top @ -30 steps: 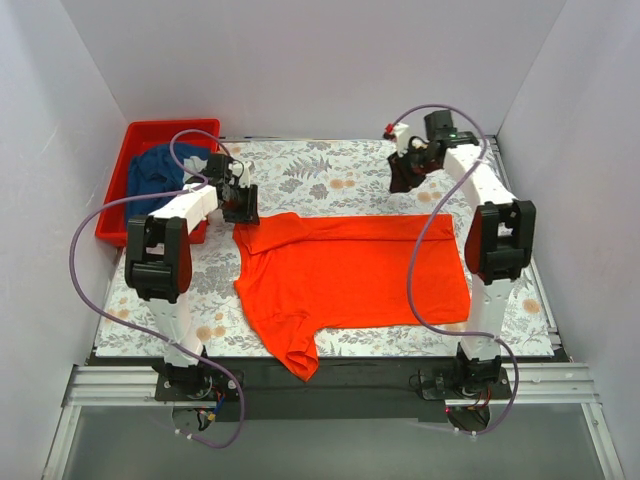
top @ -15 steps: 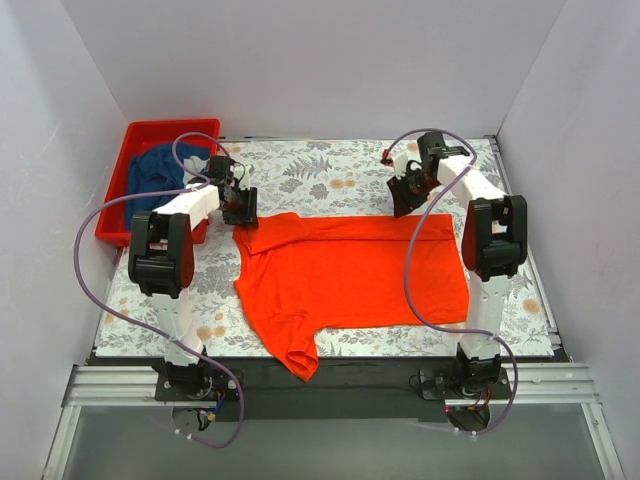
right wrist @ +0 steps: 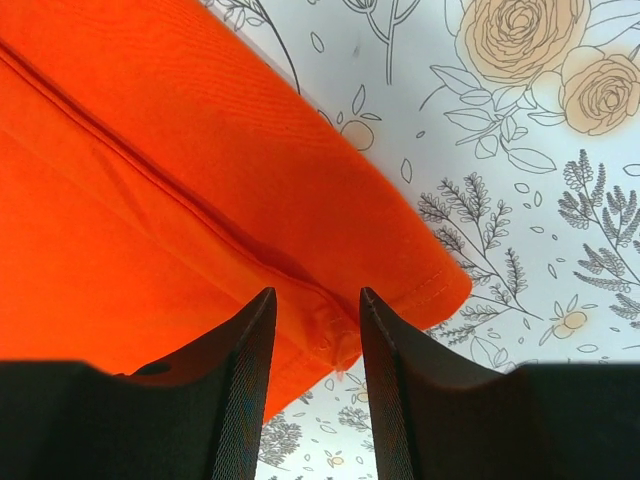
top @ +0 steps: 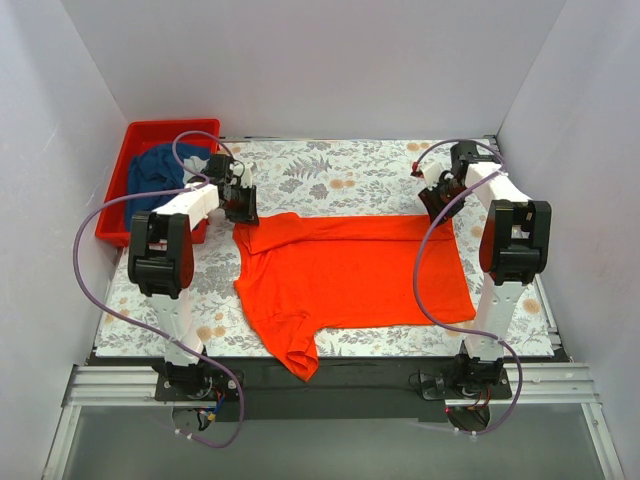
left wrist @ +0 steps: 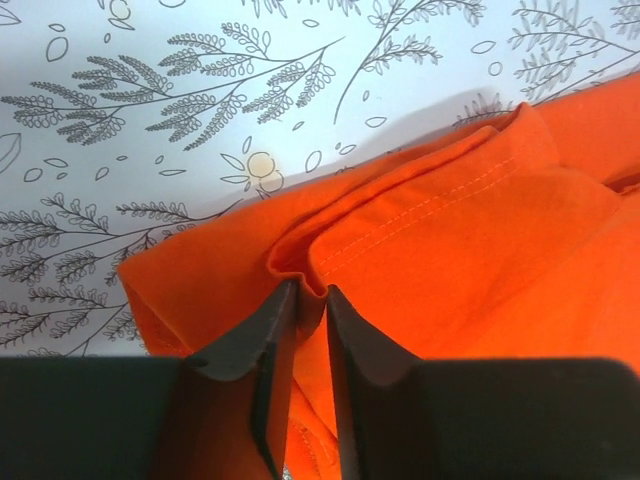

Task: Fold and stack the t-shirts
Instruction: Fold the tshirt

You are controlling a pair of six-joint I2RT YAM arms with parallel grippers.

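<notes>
The orange-red t-shirt (top: 350, 275) lies spread on the flowered table cloth, its far edge folded over, one sleeve hanging toward the near edge. My left gripper (top: 240, 205) is at the shirt's far left corner, shut on a pinched fold of it (left wrist: 300, 262). My right gripper (top: 440, 200) is open at the far right corner; its fingers straddle the shirt's hem (right wrist: 330, 335) without pinching it. The dark blue t-shirt (top: 152, 172) lies crumpled in the red bin.
The red plastic bin (top: 140, 135) stands at the far left, partly off the cloth. White walls close in the table on three sides. Purple cables loop from both arms. The black front rail (top: 330, 375) runs along the near edge.
My right gripper has moved right and down from above the table to the shirt's far right corner. The shirt's right edge has shifted slightly. The left gripper has stayed on its corner.
</notes>
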